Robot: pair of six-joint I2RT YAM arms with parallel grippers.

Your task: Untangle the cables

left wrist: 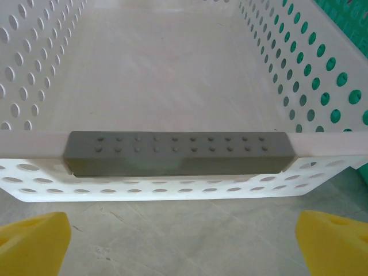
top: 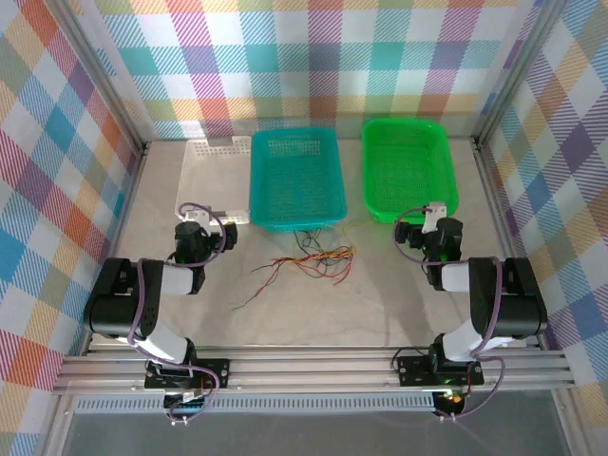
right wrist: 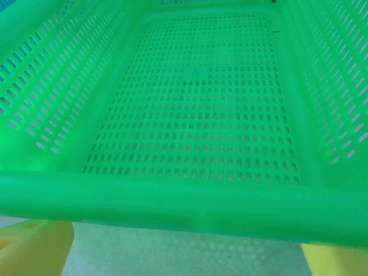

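Teal basket [top: 296, 180] is serving as your reference. Your cables [top: 309, 261] are lying on the table [top: 380, 304] just in front of its near edge, bunching in a black, red, yellow and brown tangle, with neither arm touching them. Your left gripper [left wrist: 184, 241] is hovering left of that basket and pointing at the grey strip [left wrist: 178, 152] on the white basket [left wrist: 322, 167], jaws spread wide, gripping nothing. Your right gripper [right wrist: 184, 250] is hanging to its right and facing the green basket [right wrist: 195, 207], likewise released and empty. Both arms are sitting folded.
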